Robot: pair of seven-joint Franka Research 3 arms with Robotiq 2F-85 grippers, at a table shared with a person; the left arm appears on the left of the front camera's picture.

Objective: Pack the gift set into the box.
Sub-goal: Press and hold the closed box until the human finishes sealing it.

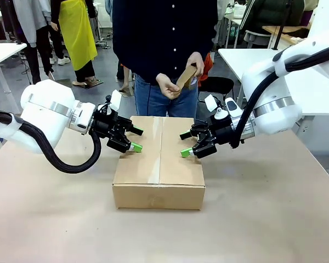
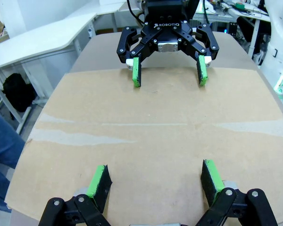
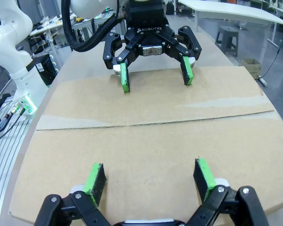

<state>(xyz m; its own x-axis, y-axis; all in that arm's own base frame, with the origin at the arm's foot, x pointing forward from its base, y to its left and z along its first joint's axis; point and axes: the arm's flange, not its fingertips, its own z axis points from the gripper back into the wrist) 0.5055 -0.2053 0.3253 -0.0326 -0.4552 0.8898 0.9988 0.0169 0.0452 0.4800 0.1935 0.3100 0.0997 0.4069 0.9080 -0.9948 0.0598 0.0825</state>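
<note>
Brown cardboard box (image 1: 159, 164) at the centre of the brown table (image 1: 55, 219), flaps closed flat, a taped seam running down the middle of the top from far edge to near edge. Gift set not visible; cannot tell from these views whether inside the closed box.

Left gripper (image 1: 135, 139) at the left edge of the box, just above the top face, fingers spread wide, grasping nothing. Green pad of the lower finger (image 1: 135, 147) close to the left flap's edge; contact cannot be told. In the left wrist view, own gripper (image 2: 155, 181) released, both green-padded fingers low over the cardboard surface (image 2: 151, 136), tape streaks visible across it.

Right gripper (image 1: 187, 143) at the right edge of the box, mirroring the left one, likewise spread and holding nothing. Seen from the left wrist, the right gripper (image 2: 169, 73) facing the camera at the far edge of the box top, jaws wide apart. Seen from the right wrist, own gripper (image 3: 148, 179) released over the box top (image 3: 146, 141), seam crossing the view, and the left gripper (image 3: 155, 75) opposite at the far edge, also open.

Person (image 1: 164, 44) standing at the far side of the table, just behind the box, both hands (image 1: 168, 86) holding a small brown cardboard piece (image 1: 186, 76) at waist height, well above the box.
</note>
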